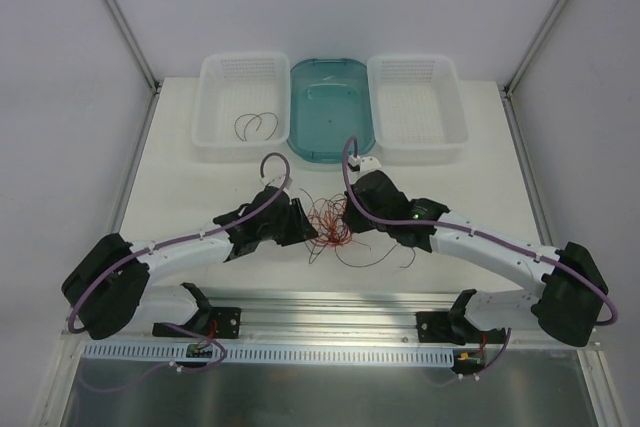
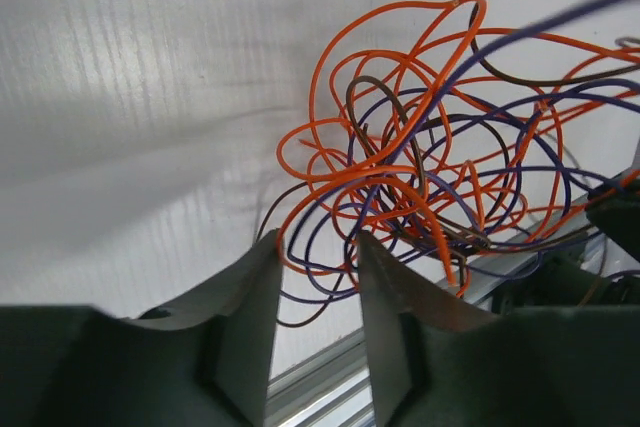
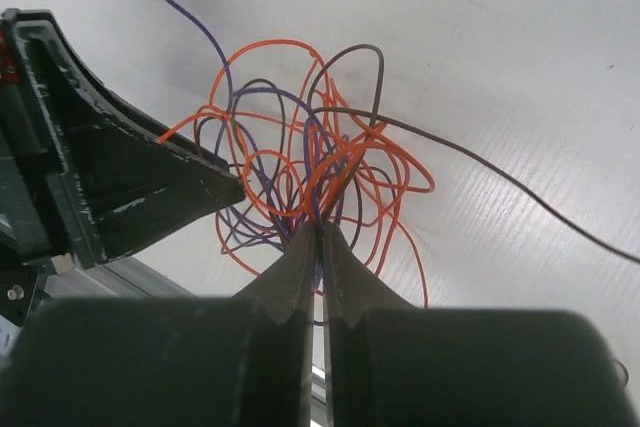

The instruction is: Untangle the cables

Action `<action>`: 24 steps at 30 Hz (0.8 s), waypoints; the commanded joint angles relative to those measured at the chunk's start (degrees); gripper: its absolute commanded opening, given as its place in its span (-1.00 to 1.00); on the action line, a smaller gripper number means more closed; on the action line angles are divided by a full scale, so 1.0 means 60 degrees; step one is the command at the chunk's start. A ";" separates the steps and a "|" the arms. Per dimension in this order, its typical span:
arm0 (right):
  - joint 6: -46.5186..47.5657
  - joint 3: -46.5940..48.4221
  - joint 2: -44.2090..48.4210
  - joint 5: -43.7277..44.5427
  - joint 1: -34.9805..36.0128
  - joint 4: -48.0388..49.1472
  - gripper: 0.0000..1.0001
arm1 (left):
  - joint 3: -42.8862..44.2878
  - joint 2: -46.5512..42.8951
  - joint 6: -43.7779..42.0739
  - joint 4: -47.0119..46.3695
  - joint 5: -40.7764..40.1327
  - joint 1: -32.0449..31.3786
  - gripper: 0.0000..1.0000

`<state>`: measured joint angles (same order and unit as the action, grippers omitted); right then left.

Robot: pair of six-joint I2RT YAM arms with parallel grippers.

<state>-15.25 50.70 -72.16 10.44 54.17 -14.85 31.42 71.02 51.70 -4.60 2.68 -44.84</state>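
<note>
Cables (image 1: 328, 222): red-orange, brown and purple strands in one knotted clump on the table (image 1: 200, 197), between the two arms. Sorted so far: two dark strands (image 1: 255, 123) lying in the left basket (image 1: 212, 97). Judged an early stage, with most of the clump left to separate. Left gripper (image 2: 315, 247): jaws spread, loops lying in the gap, nothing pinched. Right gripper (image 3: 320, 232): jaws pressed together on a few strands at the clump's edge.
</note>
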 commanded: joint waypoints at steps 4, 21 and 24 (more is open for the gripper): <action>-0.0082 -0.0012 0.0307 0.0763 0.0097 -0.0042 -0.99 | -0.0299 0.0278 0.0729 -0.1006 -0.0343 -0.0144 -0.99; 0.0914 -0.0144 0.5184 0.4207 -0.1909 -0.3909 -0.99 | -0.0710 -0.3648 -0.1395 0.3108 -0.2804 0.2639 -1.00; 0.1061 -0.0129 0.5828 0.4209 -0.2085 -0.4029 -0.99 | -0.0549 -0.4014 -0.1570 0.3359 -0.2922 0.2713 -1.00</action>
<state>-12.99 48.53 -41.10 24.77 44.25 -31.33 28.18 48.80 47.05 5.13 -5.08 -31.38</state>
